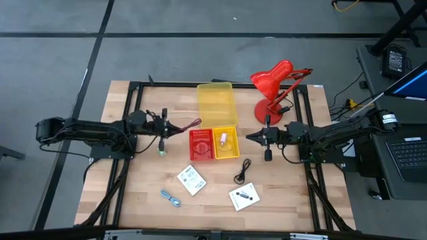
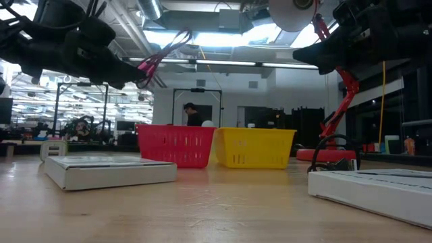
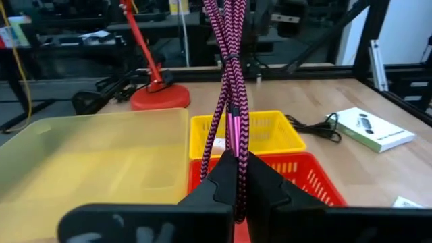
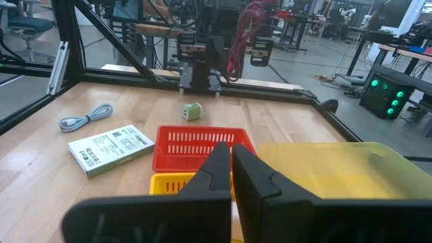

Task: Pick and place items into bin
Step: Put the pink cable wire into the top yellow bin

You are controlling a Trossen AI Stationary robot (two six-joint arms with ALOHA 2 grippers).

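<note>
My left gripper (image 1: 176,129) hangs above the table left of the red bin (image 1: 201,145), shut on a dark red braided cord (image 1: 192,125). My right gripper (image 1: 251,137) is shut with nothing in it, just right of the small yellow bin (image 1: 226,143), which holds a small pale item. On the table lie two white printed packets (image 1: 191,180) (image 1: 244,197), a black cable (image 1: 242,172), a blue-and-silver coiled cable (image 1: 170,198) and a tiny green piece (image 1: 162,152). My left gripper pinches a folded bundle of the cord's strands (image 3: 232,138) between its two fingers, beside a pink plug. The fingers point about level, toward the table's right. The cord runs on past the fingertips (image 2: 162,55), lifted clear of table and bins.
A large translucent yellow tray (image 1: 216,103) lies behind the two bins. The red desk lamp (image 1: 275,83) stands at the far right of the table. Black frame rails run along the table's left and right sides. Bare wood shows near the front edge.
</note>
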